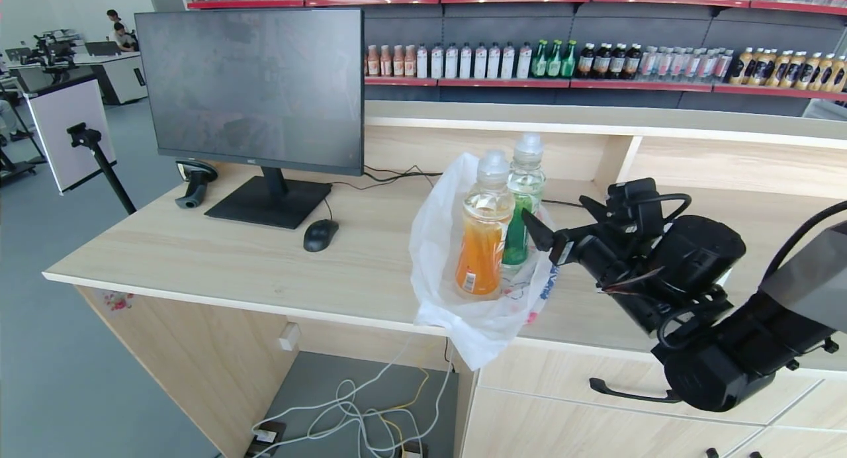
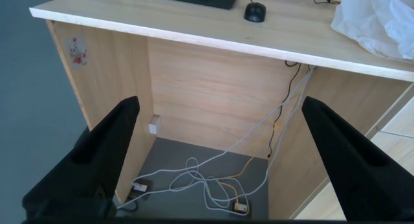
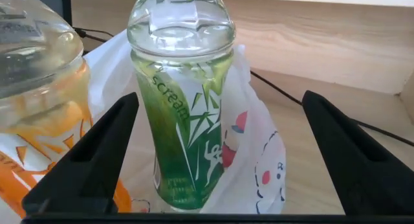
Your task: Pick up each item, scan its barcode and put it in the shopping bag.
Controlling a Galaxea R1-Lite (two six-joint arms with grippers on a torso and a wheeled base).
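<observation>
Head view: shopping bag sits on the counter centre frame, white plastic, its lower edge hanging over the counter's front edge. Two bottles stand upright inside it, touching or nearly so: orange drink bottle nearer the front, green drink bottle just behind it and to the right. Both have pale caps.

Right gripper is right of centre, at bottle height, pointing left at the bag. Fingers are spread wide and grip nothing. One fingertip overlaps the green bottle in the head view; can't tell if it touches. In the right wrist view the green bottle lines up between the two fingers, with the orange bottle beside it and the bag around both.

Left gripper is in front of the counter and slightly above the level of its top, facing the open bay underneath. Fingers are wide apart and hold nothing. Cables lie on the floor in that bay, and the bag shows on the counter top.

Rest, head view: monitor upper left, screen dark. Mouse just right of its stand. Barcode scanner just left of the stand, on the counter, well apart from the bag. Shelves of bottled drinks run across the top of the frame.
</observation>
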